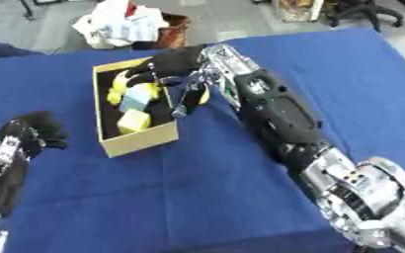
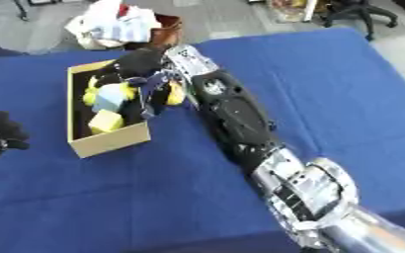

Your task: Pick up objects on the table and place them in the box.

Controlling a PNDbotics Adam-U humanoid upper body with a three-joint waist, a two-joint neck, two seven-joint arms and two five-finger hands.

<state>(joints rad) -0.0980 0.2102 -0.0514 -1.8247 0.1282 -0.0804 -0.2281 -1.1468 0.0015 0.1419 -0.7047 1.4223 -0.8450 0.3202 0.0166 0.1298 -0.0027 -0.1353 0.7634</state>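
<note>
A cardboard box (image 1: 139, 140) stands on the blue table left of centre. Inside it lie a yellow block (image 1: 133, 120), a light blue block (image 1: 138, 97) and a yellow curved piece (image 1: 117, 89). My right arm reaches across from the lower right, and my right hand (image 1: 178, 63) hovers over the box's far right part. Its fingers (image 1: 185, 97) reach left, nearly level, across the box's far part. A small yellow thing (image 1: 205, 97) shows just behind the hand at the right wall; whether I touch it I cannot tell. My left hand (image 1: 31, 130) hovers at the left edge, fingers relaxed, empty.
The blue cloth (image 1: 197, 197) covers the whole table. Beyond the far edge stands a brown basket (image 1: 173, 30) heaped with white and light items (image 1: 119, 23). An office chair (image 2: 357, 11) stands at the top right, off the table.
</note>
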